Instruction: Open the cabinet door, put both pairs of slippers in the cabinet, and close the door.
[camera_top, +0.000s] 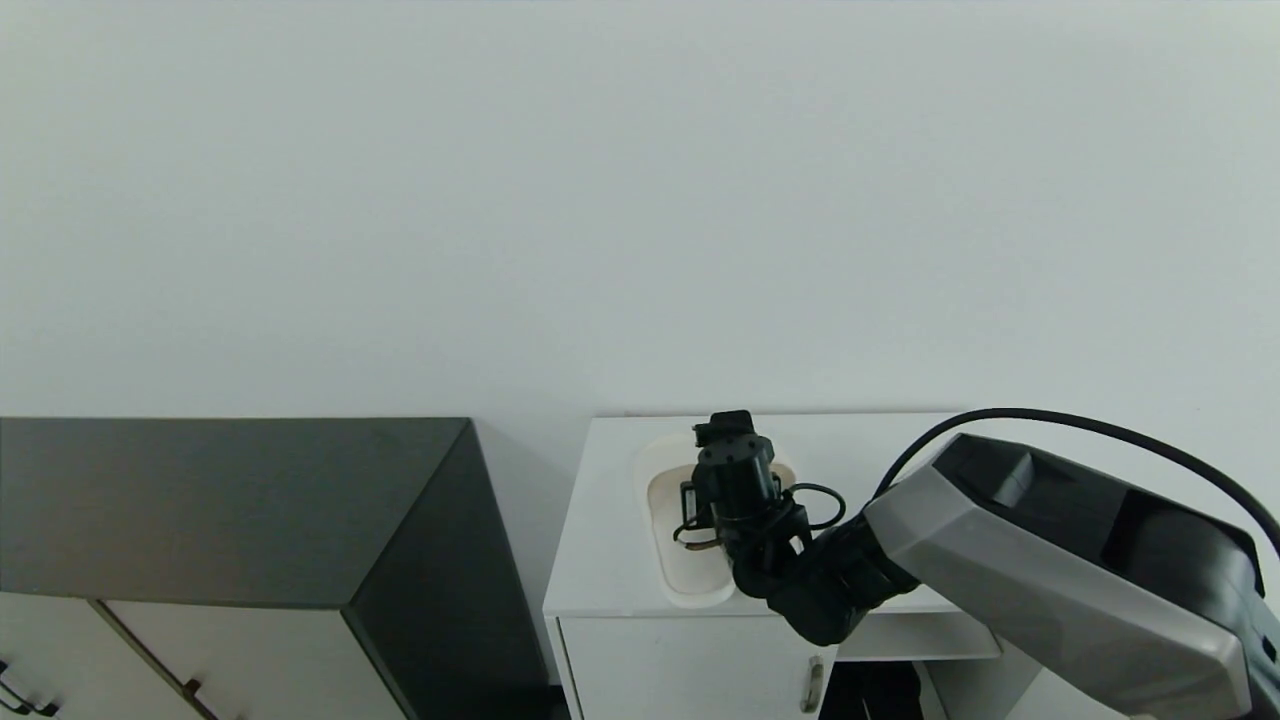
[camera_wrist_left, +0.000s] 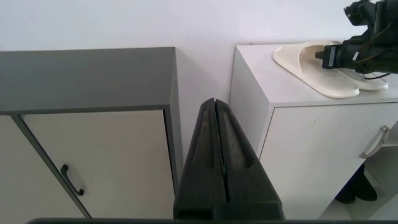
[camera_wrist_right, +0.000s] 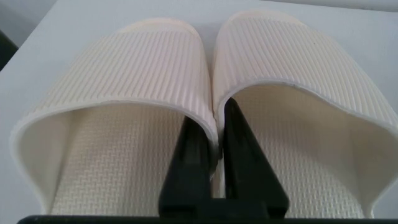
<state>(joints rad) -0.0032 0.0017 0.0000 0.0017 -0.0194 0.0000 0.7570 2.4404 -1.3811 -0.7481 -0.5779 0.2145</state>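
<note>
A pair of cream slippers (camera_top: 690, 585) lies on top of the white cabinet (camera_top: 610, 540), side by side with toes toward the wall. In the right wrist view my right gripper (camera_wrist_right: 214, 124) is shut on the two inner edges of the left slipper (camera_wrist_right: 124, 81) and the right slipper (camera_wrist_right: 292, 62), pinching them together. From the head, that right gripper (camera_top: 700, 525) sits over the pair. The left wrist view shows the slippers (camera_wrist_left: 314, 68) with the right gripper (camera_wrist_left: 336, 56) on them. My left gripper (camera_wrist_left: 214, 109) is shut and holds nothing, low in front of the gap between the two cabinets.
A grey-topped cabinet (camera_top: 230, 500) with white doors stands left of the white one. The white cabinet's door (camera_top: 680, 665) with a metal handle (camera_top: 815, 683) faces me; right of it a shelf (camera_top: 920, 635) shows, with dark shoes (camera_wrist_left: 357, 186) below.
</note>
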